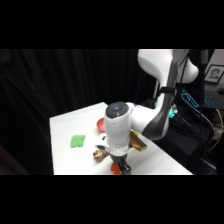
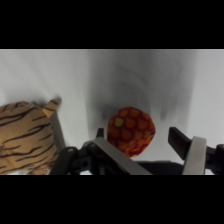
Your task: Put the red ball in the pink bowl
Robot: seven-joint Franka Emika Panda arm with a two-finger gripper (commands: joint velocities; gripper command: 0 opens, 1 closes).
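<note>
On the white table [image 1: 75, 125], near its front edge, the red ball [image 2: 131, 131] lies directly under the gripper [image 1: 120, 167]. In the wrist view the ball is round and orange-red, with a mottled pattern of paler yellowish patches across its surface, and it rests on the bare tabletop. The two fingers [image 2: 182, 142] stand apart on either side of the ball, wide enough to take it between them, but they do not visibly press on it; whether either one touches the ball cannot be told. In the side view only a small red part of the ball shows below the gripper, at the table's near edge.

Just beside the ball, a tiger-striped soft toy [image 2: 25, 135] lies on the table, tan with black stripes. Farther back from the ball, half hidden behind the arm, the pink bowl [image 1: 100, 123] sits on the table. A green object [image 1: 77, 141] lies well apart from the ball, toward the table's other side.
</note>
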